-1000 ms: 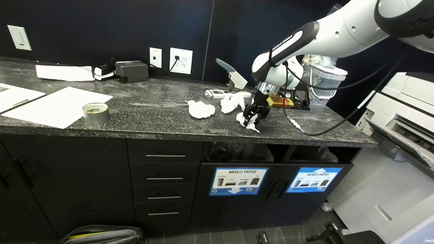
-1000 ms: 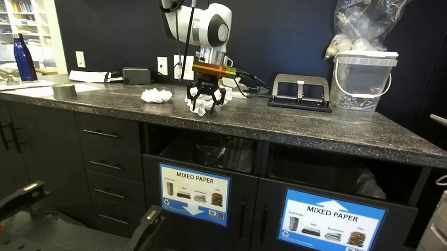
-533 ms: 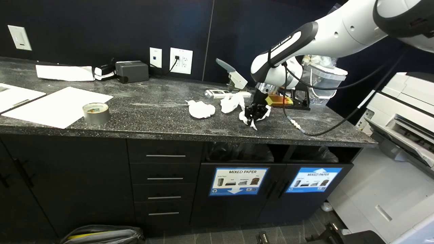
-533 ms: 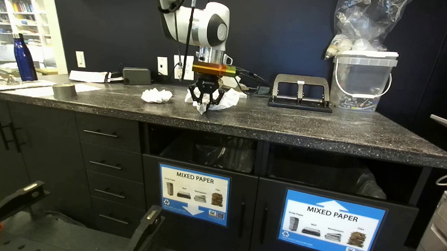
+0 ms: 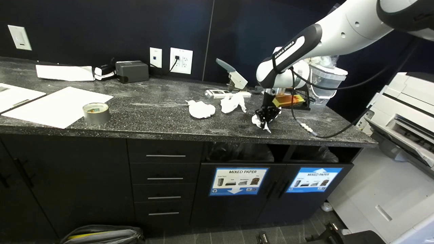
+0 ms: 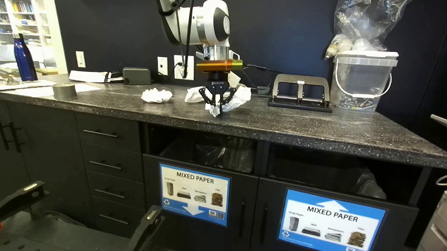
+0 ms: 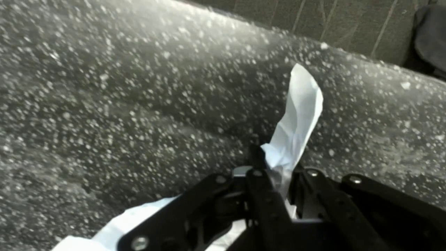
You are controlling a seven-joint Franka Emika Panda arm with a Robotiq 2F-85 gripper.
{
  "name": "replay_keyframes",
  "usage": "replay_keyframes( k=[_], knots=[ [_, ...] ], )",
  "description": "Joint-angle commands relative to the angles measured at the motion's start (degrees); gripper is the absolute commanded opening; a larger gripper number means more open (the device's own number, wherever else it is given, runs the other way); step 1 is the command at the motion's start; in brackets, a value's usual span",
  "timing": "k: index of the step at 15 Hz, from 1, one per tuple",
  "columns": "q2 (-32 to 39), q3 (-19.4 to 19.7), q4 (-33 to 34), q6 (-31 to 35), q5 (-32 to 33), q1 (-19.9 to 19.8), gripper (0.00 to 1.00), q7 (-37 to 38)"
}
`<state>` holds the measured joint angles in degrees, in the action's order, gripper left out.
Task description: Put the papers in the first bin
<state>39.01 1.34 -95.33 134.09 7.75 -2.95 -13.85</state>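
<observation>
My gripper [image 5: 263,122] is shut on a crumpled white paper [image 6: 241,98], low over the counter. In the wrist view a folded strip of that held paper [image 7: 300,101] pokes out past the fingertips, and more shows beneath the left finger. Whether it still touches the counter I cannot tell. Two more crumpled papers lie to the left in an exterior view: a round one [image 5: 201,109] and, nearer my gripper, another paper [image 5: 231,103]. Below the counter are two bag-lined bins marked MIXED PAPER: a left bin [image 6: 222,155] and a right bin [image 6: 366,182].
The counter's front edge [image 6: 245,130] overhangs both bin openings. Behind stand a stapler [image 5: 235,79], a hole punch [image 6: 300,91] and a clear bucket [image 6: 362,80]. To the left are flat sheets [image 5: 61,106] and a tape roll [image 5: 96,113]. A printer [image 5: 407,112] stands on the right.
The jaws, open a second ago around the paper, have shut on it. Gripper and paper have since moved to the right, away from the neighbouring crumpled paper, which stays where it was.
</observation>
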Motion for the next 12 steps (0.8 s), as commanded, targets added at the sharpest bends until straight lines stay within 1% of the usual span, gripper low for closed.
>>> replay_keyframes(
  k=[1, 2, 3, 4, 6, 7, 8, 9, 10, 12],
  knots=[
    [-6.9, 3.4, -9.0, 0.8, 3.4, 0.4, 0.17, 4.3],
    [-8.4, 3.9, -11.3, 1.6, 3.6, -0.1, 0.15, 4.7],
    [-9.9, 4.7, -13.9, 3.0, 4.5, -0.4, 0.16, 5.1],
    [-11.8, 4.9, -16.2, 3.8, 4.2, -1.4, 0.15, 4.6],
    [-15.4, 5.8, -21.5, 6.5, 4.2, -2.9, 0.15, 3.9],
    [-17.0, 6.3, -23.5, 7.0, 4.0, -3.7, 0.17, 3.6],
    [-18.8, 6.9, -25.9, 7.9, 4.2, -4.6, 0.16, 3.0],
    [-20.3, 7.4, -28.2, 9.0, 4.4, -5.5, 0.17, 2.1],
    [-21.8, 8.0, -30.5, 9.9, 4.6, -6.6, 0.15, 1.2],
    [-24.2, 9.0, -34.3, 11.8, 4.3, -9.1, 0.15, -1.6]
  ],
)
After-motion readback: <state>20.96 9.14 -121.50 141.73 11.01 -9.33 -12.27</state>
